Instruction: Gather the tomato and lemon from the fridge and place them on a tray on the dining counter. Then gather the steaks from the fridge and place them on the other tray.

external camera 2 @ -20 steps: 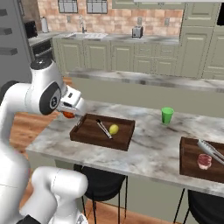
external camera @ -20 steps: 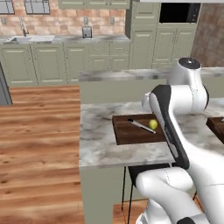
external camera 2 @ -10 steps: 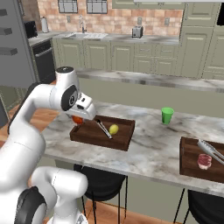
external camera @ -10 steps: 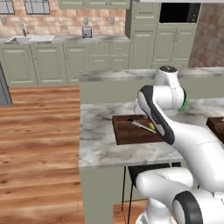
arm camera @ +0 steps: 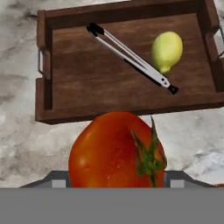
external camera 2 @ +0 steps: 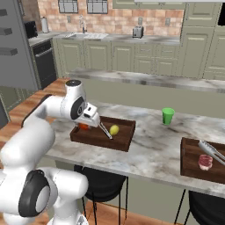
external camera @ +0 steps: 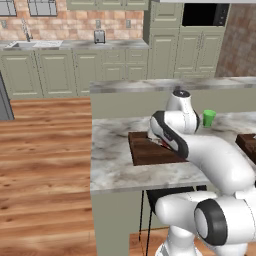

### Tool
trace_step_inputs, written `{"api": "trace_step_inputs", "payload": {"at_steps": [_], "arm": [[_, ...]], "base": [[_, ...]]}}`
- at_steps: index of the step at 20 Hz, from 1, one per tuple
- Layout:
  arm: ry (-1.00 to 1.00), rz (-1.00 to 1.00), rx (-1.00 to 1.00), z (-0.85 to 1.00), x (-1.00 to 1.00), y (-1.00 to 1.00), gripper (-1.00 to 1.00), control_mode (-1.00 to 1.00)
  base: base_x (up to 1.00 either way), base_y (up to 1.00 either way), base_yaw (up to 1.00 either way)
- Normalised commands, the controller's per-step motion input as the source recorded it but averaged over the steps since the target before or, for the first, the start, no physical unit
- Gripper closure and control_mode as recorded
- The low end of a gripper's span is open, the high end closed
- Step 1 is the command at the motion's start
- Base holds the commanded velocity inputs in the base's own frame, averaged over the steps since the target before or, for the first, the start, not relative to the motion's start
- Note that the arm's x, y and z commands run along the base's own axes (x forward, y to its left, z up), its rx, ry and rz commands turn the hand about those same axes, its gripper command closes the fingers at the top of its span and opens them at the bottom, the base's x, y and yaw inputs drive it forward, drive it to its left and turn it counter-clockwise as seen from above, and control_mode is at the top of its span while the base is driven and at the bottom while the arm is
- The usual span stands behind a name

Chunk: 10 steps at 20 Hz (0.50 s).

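Left base view: your arm bends over the brown tray [external camera: 150,152] on the counter [external camera: 112,160]. Right base view: your tool [external camera 2: 86,126] is clamped on the tomato [external camera 2: 83,127] at the tray's left end; the lemon [external camera 2: 114,129] lies inside beside the tongs [external camera 2: 104,130]. Hand view: the tomato [arm camera: 116,151] sits up close, the lemon [arm camera: 166,51] and tongs [arm camera: 131,57] in the tray [arm camera: 70,83] beyond.

no readable text, labels or signs
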Motion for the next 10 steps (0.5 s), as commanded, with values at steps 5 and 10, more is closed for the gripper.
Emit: {"api": "trace_step_inputs", "payload": {"at_steps": [5,10], "arm": [[0.0,0.0,0.0,-0.48,0.5,0.02,1.0,-1.0],[0.0,0.0,0.0,-0.45,0.51,0.06,1.0,-1.0]], "base": [[0.0,0.0,0.0],[0.0,0.0,0.0]]}}
